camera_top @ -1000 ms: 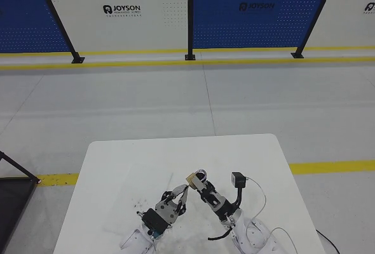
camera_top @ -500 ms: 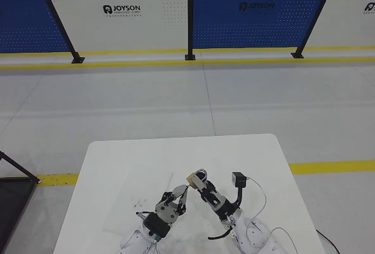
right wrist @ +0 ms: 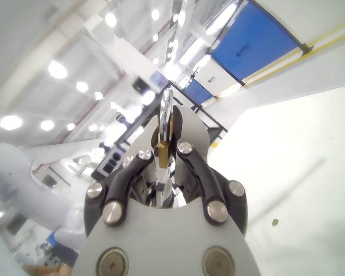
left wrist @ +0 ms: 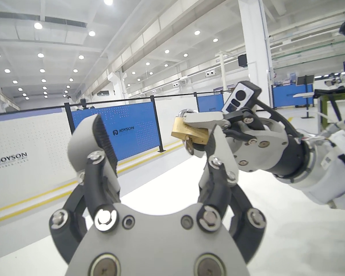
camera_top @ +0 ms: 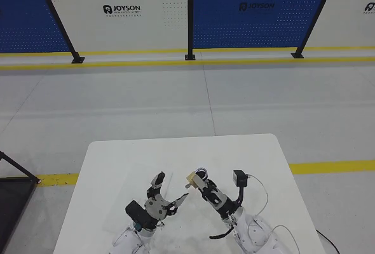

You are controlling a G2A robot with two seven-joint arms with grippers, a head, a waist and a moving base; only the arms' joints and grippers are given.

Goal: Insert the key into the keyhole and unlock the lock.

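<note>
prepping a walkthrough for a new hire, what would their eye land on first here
The brass padlock stands out first, clamped in the right claw and held up above the white table. Next comes the left claw, wide open beside the padlock and holding nothing. A small stub juts from the padlock's underside, possibly the key.

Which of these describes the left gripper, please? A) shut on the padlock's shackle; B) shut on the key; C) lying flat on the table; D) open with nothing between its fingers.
D: in the left wrist view the left gripper has its fingers spread wide with nothing between them, while the brass padlock sits clamped in the right gripper.
</note>
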